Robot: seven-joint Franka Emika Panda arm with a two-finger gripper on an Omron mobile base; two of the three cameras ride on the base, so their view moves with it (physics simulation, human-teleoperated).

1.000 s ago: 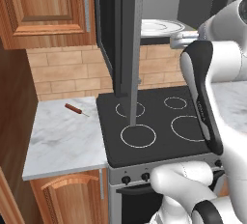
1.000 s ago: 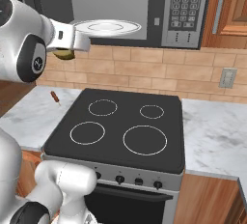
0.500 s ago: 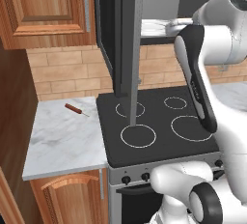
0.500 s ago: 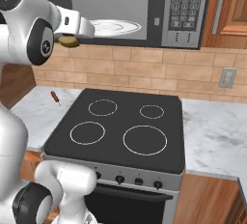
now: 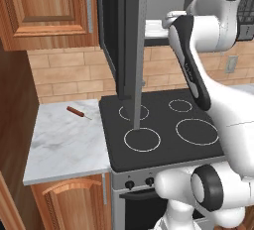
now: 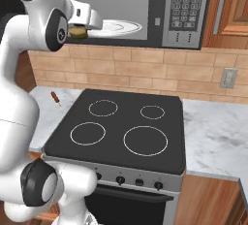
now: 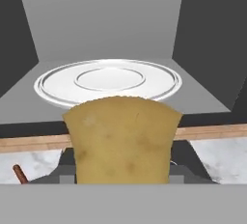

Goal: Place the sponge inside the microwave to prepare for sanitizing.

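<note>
Holding the sponge point(image 7: 121, 138) between its 2 fingers, the gripper point(image 6: 79, 30) hangs at the open mouth of the microwave point(image 6: 160, 6), just short of the white plate point(image 7: 108, 83). The sponge's broad face lies roughly level and it sticks out forward toward the plate, above the stove point(image 6: 123, 129).
</note>
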